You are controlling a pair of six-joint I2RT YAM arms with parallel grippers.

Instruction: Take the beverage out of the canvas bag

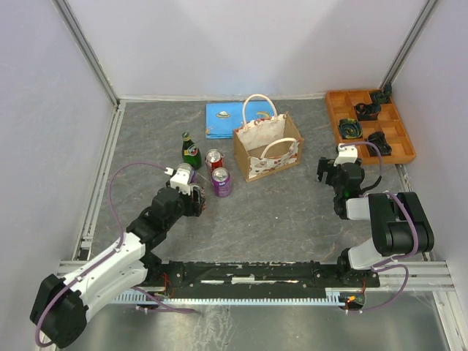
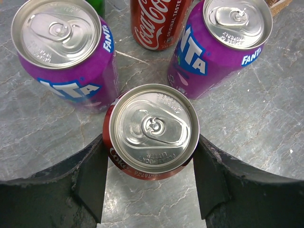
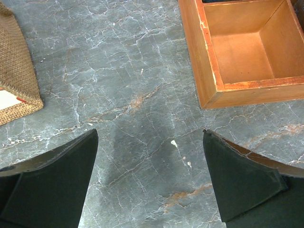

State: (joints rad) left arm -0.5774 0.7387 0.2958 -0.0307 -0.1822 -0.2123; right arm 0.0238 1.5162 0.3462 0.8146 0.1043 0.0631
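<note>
The tan canvas bag (image 1: 267, 150) stands upright at the middle back with its white rope handles up; its burlap corner (image 3: 16, 71) shows in the right wrist view. A red Coke can (image 2: 152, 128) sits between my left gripper's (image 2: 151, 142) pads, which press on both its sides. In the top view that gripper (image 1: 196, 199) hides this can. Close beyond it stand two purple Fanta cans (image 2: 64, 52) (image 2: 223, 42), another red Coke can (image 2: 156, 23) and a green bottle (image 1: 191, 150). My right gripper (image 3: 149, 137) hangs open over bare table, right of the bag (image 1: 330, 172).
A flat blue picture book (image 1: 223, 121) lies behind the bag. An orange wooden tray (image 1: 369, 124) with dark small parts sits at the back right, and its near compartment wall (image 3: 209, 71) is close ahead of the right gripper. White walls enclose the table.
</note>
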